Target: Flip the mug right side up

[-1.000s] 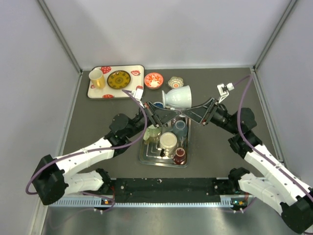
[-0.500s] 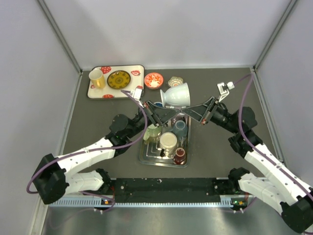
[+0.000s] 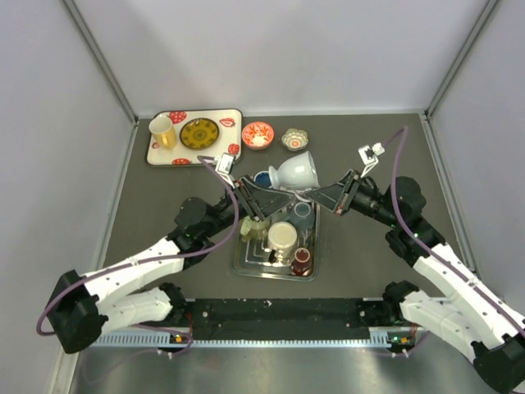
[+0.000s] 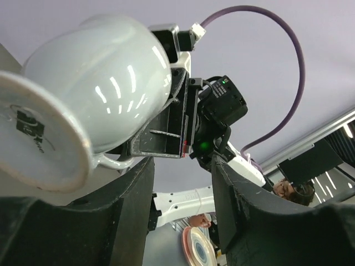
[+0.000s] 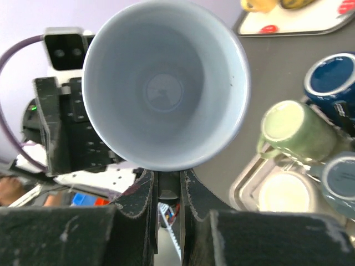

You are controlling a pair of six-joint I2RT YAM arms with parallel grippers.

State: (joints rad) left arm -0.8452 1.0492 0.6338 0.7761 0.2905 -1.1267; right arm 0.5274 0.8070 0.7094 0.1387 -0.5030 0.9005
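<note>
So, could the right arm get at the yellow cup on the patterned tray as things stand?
Probably not. The right gripper is shut on the white mug, so its jaws are taken, and the yellow cup stands at the far left corner, on the left arm's side of the table.

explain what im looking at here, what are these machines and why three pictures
These are two robot arms bolted to a table edge, each ending in a two-finger gripper. One picture looks down from above; the other two come from cameras on the wrists, showing each arm's own fingers. The right gripper is shut on a white mug, held in the air, tipped sideways. The left gripper is open beside it. Below sits a metal tray of cups; at the back, a patterned tray and two small bowls.
</note>
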